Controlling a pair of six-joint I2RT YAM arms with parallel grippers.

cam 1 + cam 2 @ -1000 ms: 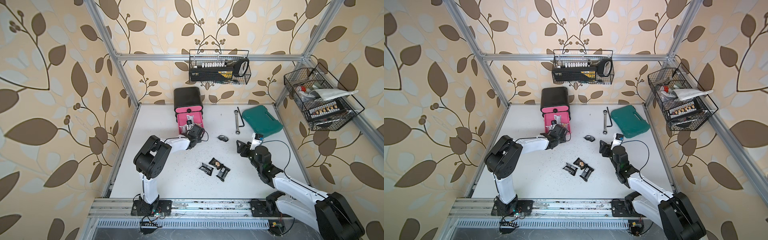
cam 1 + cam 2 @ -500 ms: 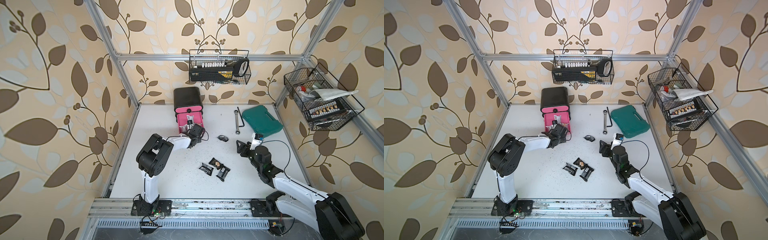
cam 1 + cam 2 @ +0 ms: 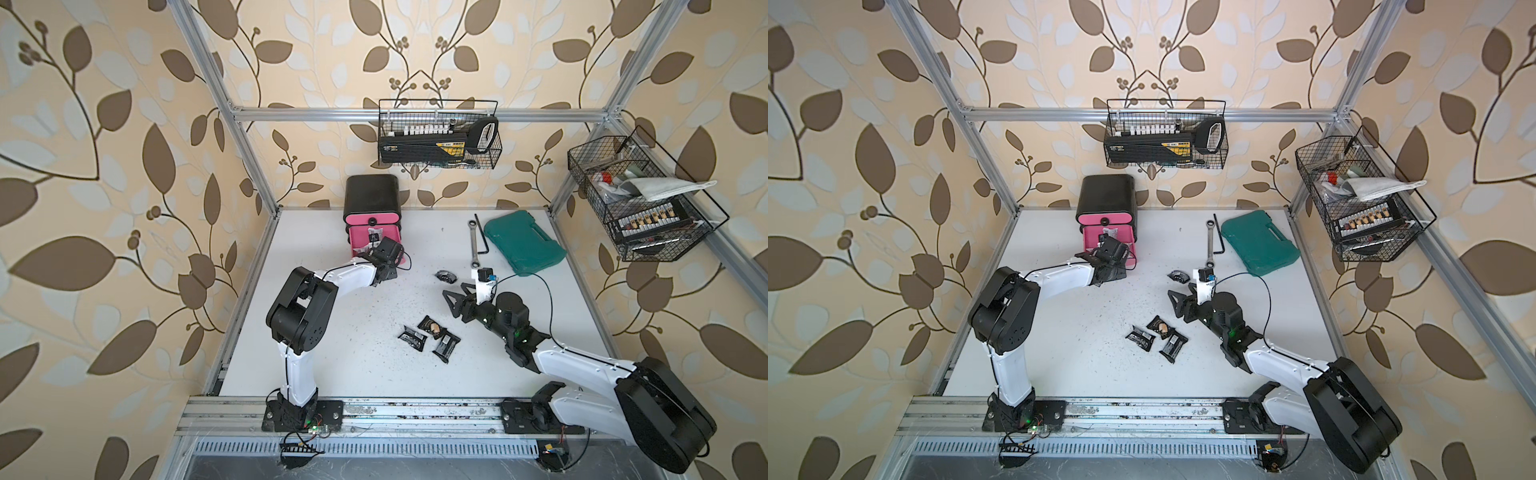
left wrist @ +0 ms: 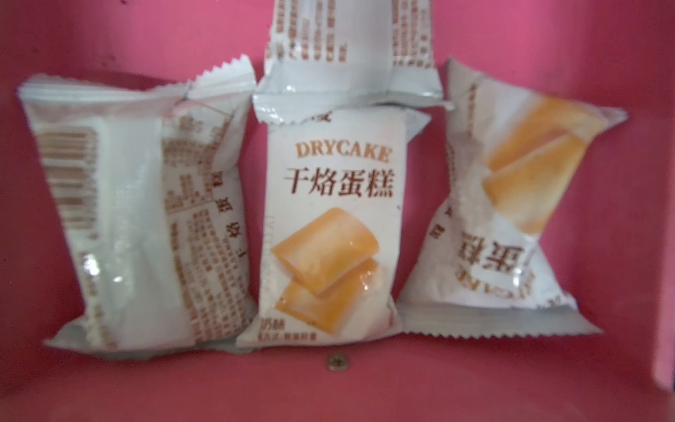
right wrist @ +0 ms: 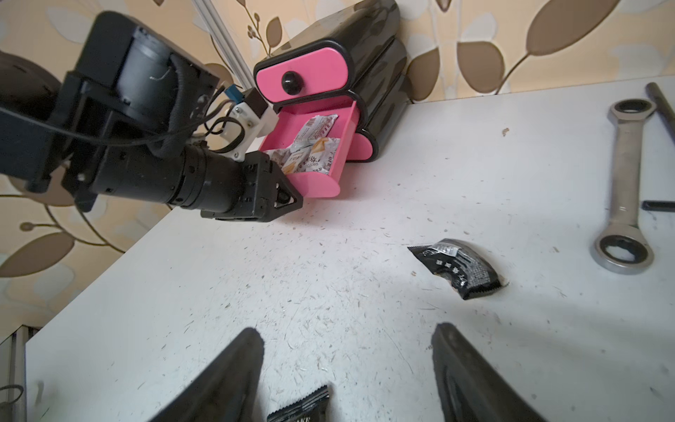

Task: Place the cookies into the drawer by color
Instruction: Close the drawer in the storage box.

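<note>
Forward, left tool [image 5: 291, 199] at drawer [image 5: 315, 185] front.

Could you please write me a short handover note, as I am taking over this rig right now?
Left gripper: at the front of the pulled-out middle pink drawer of the black rounded cabinet; whether it is open or shut cannot be told.
Right gripper: open, empty, low over the white table.
Done: at least four white wrapped cookie packets lie in that drawer.
Left: four black packets on the table, a cluster of three and a lone black packet beside the steel wrench. The top pink drawer is shut, its contents hidden.
</note>
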